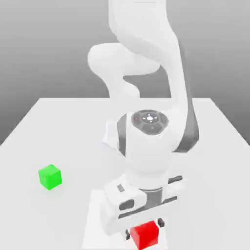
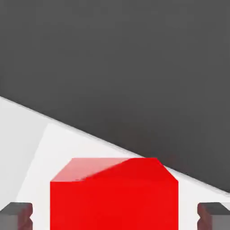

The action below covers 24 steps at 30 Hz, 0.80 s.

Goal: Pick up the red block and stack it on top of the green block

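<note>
You see the pincer [image 1: 144,228] lowered over the red block [image 1: 145,237], which sits on the white table [image 1: 63,127] between its two fingers [image 2: 17,214]. In the hand view a strip of table shows on each side between finger and block, so the pincer is released and astride the block, not clenched on it. The green block [image 1: 50,177] rests well apart from the pincer, toward the exterior view's left.

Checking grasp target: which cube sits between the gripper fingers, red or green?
The red block, flanked by the fingers of the gripper. The green block sits apart on the table, toward the exterior view's left.
</note>
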Motion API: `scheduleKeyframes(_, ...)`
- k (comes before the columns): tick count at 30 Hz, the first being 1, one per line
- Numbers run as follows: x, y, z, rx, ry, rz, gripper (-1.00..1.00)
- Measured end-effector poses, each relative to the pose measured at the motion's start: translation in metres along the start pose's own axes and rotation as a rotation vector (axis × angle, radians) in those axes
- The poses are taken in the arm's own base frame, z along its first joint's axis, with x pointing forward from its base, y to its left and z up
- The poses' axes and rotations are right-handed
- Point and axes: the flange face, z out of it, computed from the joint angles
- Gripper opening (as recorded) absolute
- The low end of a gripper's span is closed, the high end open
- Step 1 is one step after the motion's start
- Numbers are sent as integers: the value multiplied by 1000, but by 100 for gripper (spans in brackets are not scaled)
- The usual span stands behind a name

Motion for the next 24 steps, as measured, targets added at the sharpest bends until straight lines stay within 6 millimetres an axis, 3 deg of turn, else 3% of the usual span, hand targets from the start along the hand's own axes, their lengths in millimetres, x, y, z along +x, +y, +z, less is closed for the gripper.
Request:
scheduleKeyframes(4, 0, 0, 0, 0, -1, 0, -100)
scheduleKeyframes(9, 1, 4, -54, -1, 0, 13, -100)
scheduleKeyframes(12, 8, 71, -71, -17, 9, 232, -100)
scheduleKeyframes(14, 9, 132, -79, -25, 14, 428, -100)
scheduleKeyframes(16, 1, 192, -85, -29, 16, 632, -100)
scheduleKeyframes(18, -15, 241, -90, -29, 16, 818, -100)
scheduleKeyframes(24, -83, 330, -98, -7, 4, 1296, -100)
